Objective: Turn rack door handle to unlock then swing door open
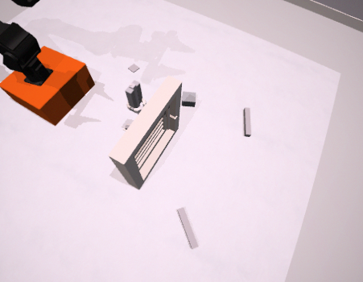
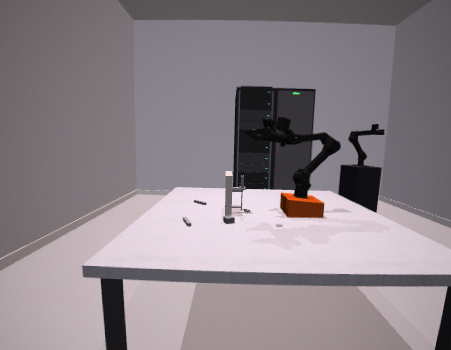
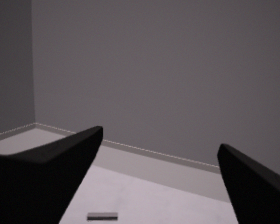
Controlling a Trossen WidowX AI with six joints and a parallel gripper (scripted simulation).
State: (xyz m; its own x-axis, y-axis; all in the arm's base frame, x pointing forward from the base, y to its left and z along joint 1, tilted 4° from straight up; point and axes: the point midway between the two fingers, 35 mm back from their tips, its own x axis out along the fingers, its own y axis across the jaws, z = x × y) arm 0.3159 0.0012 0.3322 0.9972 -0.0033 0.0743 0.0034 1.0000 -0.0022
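The pale rack frame (image 1: 144,122) (image 2: 228,195) stands upright on the table (image 1: 235,181) (image 2: 272,255). The door's slats (image 1: 151,140) show inside the frame, and the door looks shut; its exact angle is hard to tell. A grey upright handle (image 1: 136,96) (image 2: 242,181) stands off the frame on the robot's side. Whether it is turned is not clear. My gripper (image 2: 249,133) (image 3: 159,140) is open and empty, high above the frame and touching nothing. In the wrist view its two fingers stand wide apart with only wall, table and a small loose bar beyond. The gripper is outside the top view.
The orange base (image 1: 46,80) (image 2: 303,205) carries my arm. Two loose bars (image 1: 247,122) (image 1: 187,228) lie beyond the frame. A dark-sided block (image 1: 189,99) (image 2: 228,220) sits by one frame end. A small flat tile (image 1: 134,68) (image 2: 279,225) lies on the robot's side.
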